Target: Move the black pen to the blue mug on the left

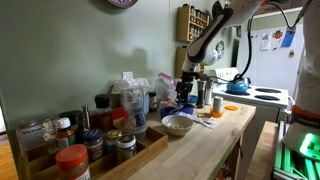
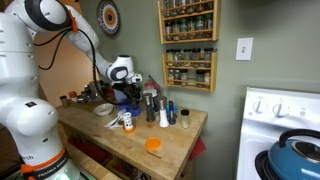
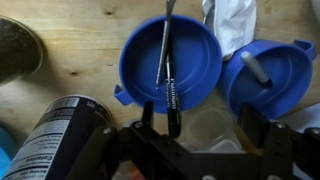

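— Closest to the lens, what was shown?
— Gripper [image 3: 197, 128] fingers [image 3: 247, 122], dark and blurred, were seen spread apart with nothing pinched. The black pen [image 3: 168, 70] was seen inside the blue mug [image 3: 135, 55] on the left, leaned on the near rim. Its near end lay just beside one finger; contact could not be told.
— How would the step be done well?
— A straight lift would be advised, so that the pen, the right mug [image 3: 290, 70] and the can [image 3: 60, 135] at near left are not knocked.
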